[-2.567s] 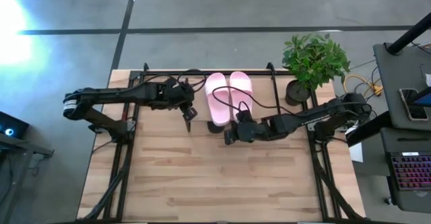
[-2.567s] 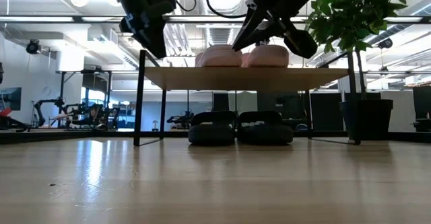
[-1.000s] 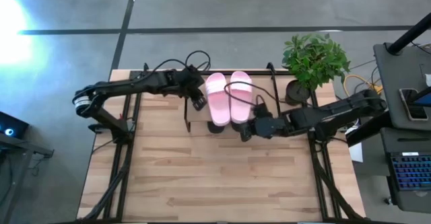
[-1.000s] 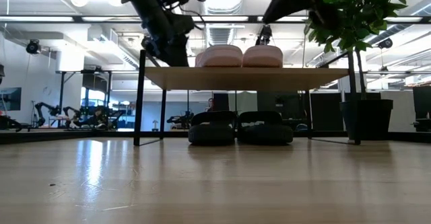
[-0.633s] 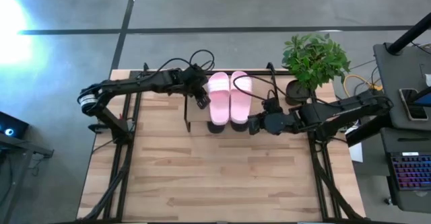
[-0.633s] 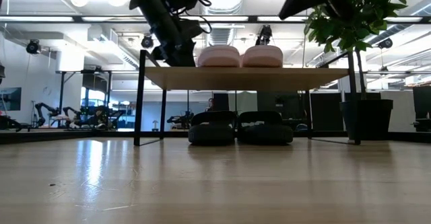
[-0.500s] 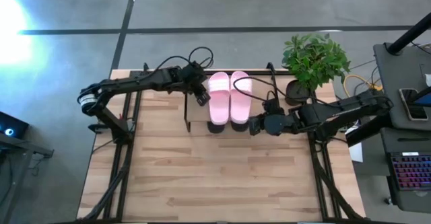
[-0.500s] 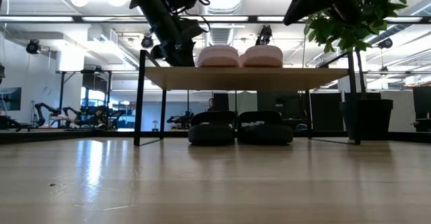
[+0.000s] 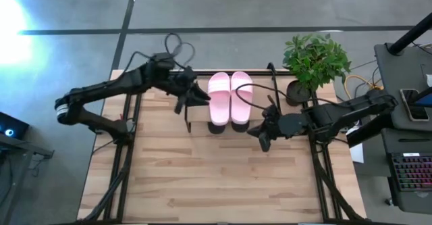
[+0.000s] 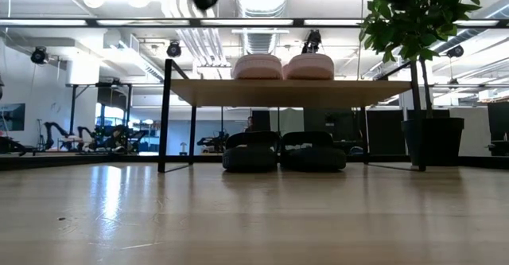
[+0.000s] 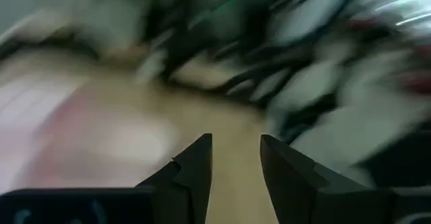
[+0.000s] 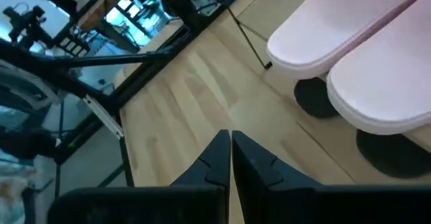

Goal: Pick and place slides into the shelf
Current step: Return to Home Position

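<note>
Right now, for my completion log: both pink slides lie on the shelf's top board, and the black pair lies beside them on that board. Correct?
Not quite. Both pink slides lie on the shelf's top board, but the black pair lies beneath that board, not on it; the low view shows this.

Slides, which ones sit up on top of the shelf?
The pink pair, on the shelf's top board; the black pair sits underneath it.

2 pink slides [image 9: 219, 98], 2 blk slides [image 10: 250, 150]
</note>
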You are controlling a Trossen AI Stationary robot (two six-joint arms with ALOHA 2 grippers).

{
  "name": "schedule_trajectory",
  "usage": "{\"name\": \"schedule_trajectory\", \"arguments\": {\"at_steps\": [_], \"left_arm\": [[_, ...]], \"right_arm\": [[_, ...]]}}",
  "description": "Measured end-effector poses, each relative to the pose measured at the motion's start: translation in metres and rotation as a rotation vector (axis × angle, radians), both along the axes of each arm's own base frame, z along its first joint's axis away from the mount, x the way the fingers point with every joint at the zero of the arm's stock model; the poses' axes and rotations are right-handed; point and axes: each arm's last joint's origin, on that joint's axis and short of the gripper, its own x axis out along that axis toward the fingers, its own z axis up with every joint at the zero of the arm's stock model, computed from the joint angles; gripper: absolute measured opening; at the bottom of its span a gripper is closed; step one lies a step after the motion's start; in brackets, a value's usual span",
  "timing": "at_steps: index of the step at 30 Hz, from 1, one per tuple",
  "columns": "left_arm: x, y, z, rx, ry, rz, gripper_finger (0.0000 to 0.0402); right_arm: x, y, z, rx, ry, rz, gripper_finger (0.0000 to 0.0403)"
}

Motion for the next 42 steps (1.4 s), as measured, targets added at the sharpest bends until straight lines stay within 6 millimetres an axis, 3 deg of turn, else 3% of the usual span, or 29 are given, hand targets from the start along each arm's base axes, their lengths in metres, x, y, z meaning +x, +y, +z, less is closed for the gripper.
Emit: {"name": "schedule_trajectory", "arguments": {"at_steps": [4, 7, 11, 16, 20, 24, 28, 31, 37, 42], "left_arm": [[-0.005, -0.011, 0.022, -0.087, -0.221, -0.021, 0.0111], [-0.012, -0.015, 0.028, -0.174, -0.259, -0.006, 0.0111], [-0.011, -0.045, 0.027, -0.149, -0.444, -0.129, 0.0111], [-0.001, -0.089, -0.006, -0.149, -0.570, -0.228, 0.0111], [0.011, -0.120, -0.043, -0.135, -0.584, -0.170, 0.0111], [0.016, -0.114, -0.045, -0.133, -0.658, -0.158, 0.0111], [0.016, -0.077, -0.041, -0.116, -0.644, -0.206, 0.0111], [0.010, -0.051, -0.040, -0.095, -0.618, -0.251, 0.0111], [-0.015, -0.037, -0.055, -0.081, -0.560, -0.220, 0.0111], [-0.061, -0.040, -0.069, -0.073, -0.563, -0.013, 0.0111]], "right_arm": [[-0.006, -0.001, 0.005, 0.052, 0.010, 0.006, 0.0009], [-0.012, 0.004, 0.013, 0.123, -0.027, 0.028, 0.0009], [-0.017, 0.033, 0.025, 0.003, -0.156, 0.344, 0.0009], [-0.029, 0.067, 0.032, -0.050, -0.322, 0.537, 0.0009], [-0.031, 0.080, 0.011, -0.079, -0.378, 0.621, 0.0009], [-0.033, 0.043, -0.013, -0.080, -0.355, 0.573, 0.0009], [-0.041, -0.009, -0.022, -0.044, -0.539, 0.603, 0.0009], [-0.054, -0.037, -0.025, -0.065, -0.667, 0.633, 0.0009], [-0.074, -0.052, -0.048, -0.082, -0.615, 0.539, 0.0009], [-0.093, -0.055, -0.057, -0.114, -0.639, 0.431, 0.0009]]}}
